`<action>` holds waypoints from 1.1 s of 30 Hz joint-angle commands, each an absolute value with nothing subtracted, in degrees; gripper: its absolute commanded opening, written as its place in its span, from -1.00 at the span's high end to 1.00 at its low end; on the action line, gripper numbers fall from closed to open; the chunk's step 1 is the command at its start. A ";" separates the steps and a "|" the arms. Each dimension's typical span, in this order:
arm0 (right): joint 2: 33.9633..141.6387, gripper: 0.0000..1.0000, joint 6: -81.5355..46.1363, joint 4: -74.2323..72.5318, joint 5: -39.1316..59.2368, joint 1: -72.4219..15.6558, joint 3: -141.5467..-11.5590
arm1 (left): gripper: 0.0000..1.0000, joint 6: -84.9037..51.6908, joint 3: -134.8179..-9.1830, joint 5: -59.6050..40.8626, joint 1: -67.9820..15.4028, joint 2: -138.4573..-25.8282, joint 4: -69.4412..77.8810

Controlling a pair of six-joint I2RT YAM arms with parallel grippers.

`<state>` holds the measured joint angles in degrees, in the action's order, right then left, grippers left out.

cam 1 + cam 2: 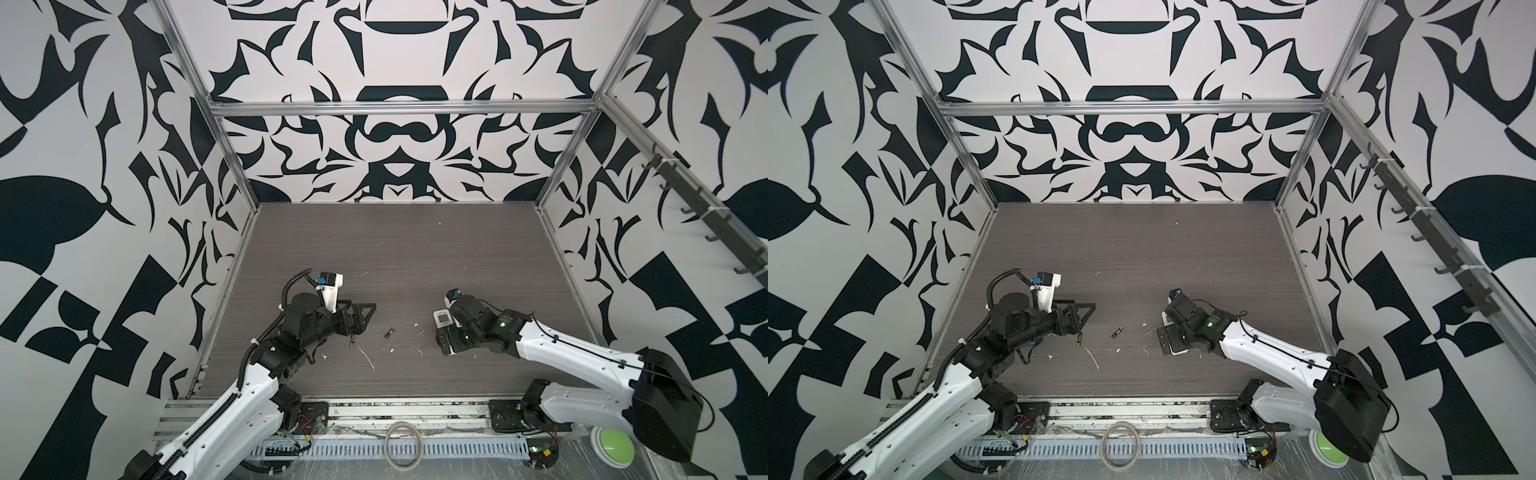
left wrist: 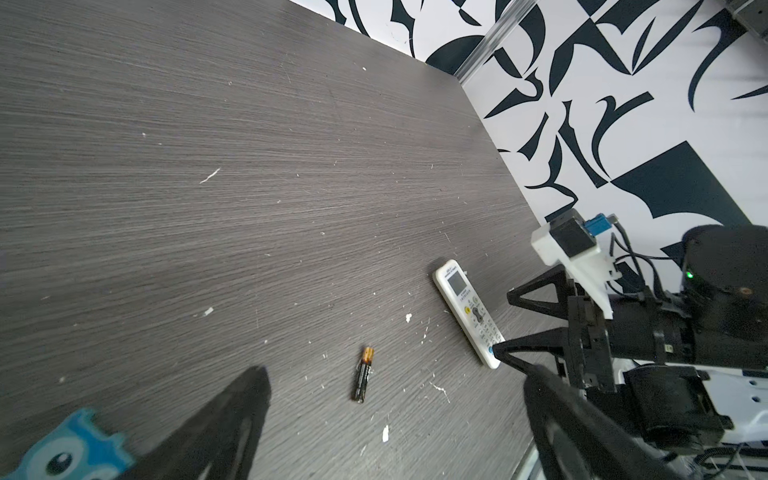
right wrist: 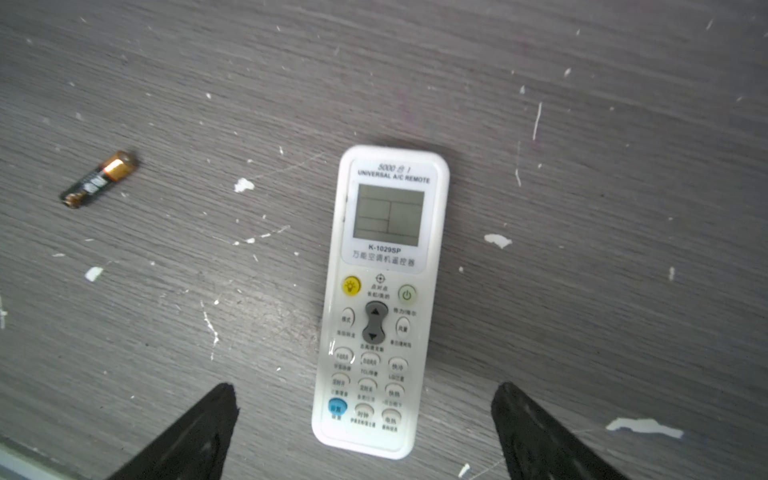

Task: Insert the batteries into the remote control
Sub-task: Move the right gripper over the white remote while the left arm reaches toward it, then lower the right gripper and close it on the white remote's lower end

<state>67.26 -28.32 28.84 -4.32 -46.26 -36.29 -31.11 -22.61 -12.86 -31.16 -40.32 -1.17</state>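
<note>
Three patterned walls (image 1: 395,158) on aluminium frame posts (image 1: 232,158) close in the grey wood-grain table (image 1: 395,249) at the back and on both sides. The near edge carries the rail (image 1: 395,409) with both arm bases. From the grippers to the back wall, a broad stretch of tabletop lies open.

White scraps (image 1: 368,359) speckle the near middle. A blue googly-eyed toy (image 2: 70,449) sits just beside one finger of the left gripper (image 1: 360,320) in the left wrist view.

Both grippers stand with jaws spread wide and hold nothing. The remote control (image 3: 382,299) lies flat and face up, right of centre. Its button end is between the fingers (image 3: 208,419) of the right gripper (image 3: 365,390), with a gap on each side, and its screen end points away from that gripper. One battery (image 1: 389,331) lies between the two grippers, apart from both. The other battery (image 1: 352,343) lies just beside the left gripper's nearer finger.
</note>
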 commanded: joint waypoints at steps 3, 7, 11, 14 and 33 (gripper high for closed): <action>68.63 -0.99 -29.36 27.87 -6.74 -46.90 -36.12 | -0.98 -31.80 -21.44 -13.90 -31.38 -40.77 2.00; 70.75 -0.99 -29.84 26.75 -7.16 -47.00 -35.70 | -0.99 -31.71 -21.58 -14.20 -31.38 -40.71 2.80; 72.05 -0.96 -29.89 25.89 -6.95 -47.02 -35.60 | -0.99 -31.85 -21.29 -13.76 -31.38 -40.62 3.89; 72.58 -0.92 -29.88 25.92 -7.08 -47.02 -35.42 | -0.99 -32.25 -21.05 -13.74 -31.38 -40.79 4.70; 73.70 -0.57 -32.34 22.55 -7.47 -46.99 -33.44 | -0.99 -32.11 -23.64 -16.02 -31.38 -46.72 9.18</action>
<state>74.67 -31.44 23.53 -6.20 -46.68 -33.76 -31.75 -21.76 -14.87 -31.20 -46.37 6.96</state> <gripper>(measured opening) 0.791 0.993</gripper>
